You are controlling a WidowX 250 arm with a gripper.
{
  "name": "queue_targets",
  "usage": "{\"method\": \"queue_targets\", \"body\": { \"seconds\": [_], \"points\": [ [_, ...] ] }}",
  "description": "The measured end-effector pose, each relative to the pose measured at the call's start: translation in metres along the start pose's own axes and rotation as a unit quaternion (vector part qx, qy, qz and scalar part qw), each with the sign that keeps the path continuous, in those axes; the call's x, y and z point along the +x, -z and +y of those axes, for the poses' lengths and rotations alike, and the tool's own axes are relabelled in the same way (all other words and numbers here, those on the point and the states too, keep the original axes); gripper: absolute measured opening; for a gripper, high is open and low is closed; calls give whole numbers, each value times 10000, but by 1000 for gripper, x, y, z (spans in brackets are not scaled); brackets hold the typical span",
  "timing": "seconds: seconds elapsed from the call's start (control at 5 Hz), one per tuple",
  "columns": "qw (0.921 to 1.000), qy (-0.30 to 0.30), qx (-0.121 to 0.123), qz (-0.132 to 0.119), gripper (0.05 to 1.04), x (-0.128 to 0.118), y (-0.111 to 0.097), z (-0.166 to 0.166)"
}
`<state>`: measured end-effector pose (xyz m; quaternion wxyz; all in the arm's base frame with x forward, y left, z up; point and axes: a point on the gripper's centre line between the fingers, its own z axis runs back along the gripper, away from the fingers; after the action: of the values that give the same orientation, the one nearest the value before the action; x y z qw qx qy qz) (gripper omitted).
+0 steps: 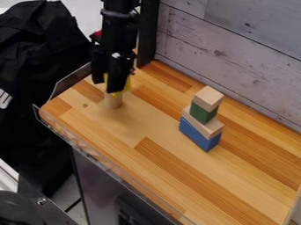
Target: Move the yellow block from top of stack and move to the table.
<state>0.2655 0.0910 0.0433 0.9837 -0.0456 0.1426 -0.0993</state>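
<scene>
At the upper left of the camera view, the black gripper (116,84) hangs down over the back left part of the wooden table (147,184). It covers much of the yellow block (127,85), whose edges show on both sides of it. Directly below the yellow block stands an upright, light wooden piece (113,101), which rests on the table. Whether the gripper holds the yellow block is hidden from this angle.
Right of centre stands another stack: a blue block (199,134) at the bottom, a plain wooden block (203,124), a green block (203,113) and a plain wooden cube (208,97) on top. A whitewashed plank wall (235,57) rises behind; a clear rim (88,149) edges the table's front left.
</scene>
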Motion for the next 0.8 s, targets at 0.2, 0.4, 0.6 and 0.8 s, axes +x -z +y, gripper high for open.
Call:
{"method": "queue_targets", "body": {
  "seconds": [0.2, 0.4, 0.6, 0.8],
  "points": [
    [9999, -106, 13, 5, 557, 9, 0, 0],
    [9998, -189, 24, 15, 557, 27, 1, 0],
    [9996, -289, 47, 23, 557, 44, 3, 1],
    [9993, -360, 108, 95, 557, 57, 8, 0]
  ]
}}
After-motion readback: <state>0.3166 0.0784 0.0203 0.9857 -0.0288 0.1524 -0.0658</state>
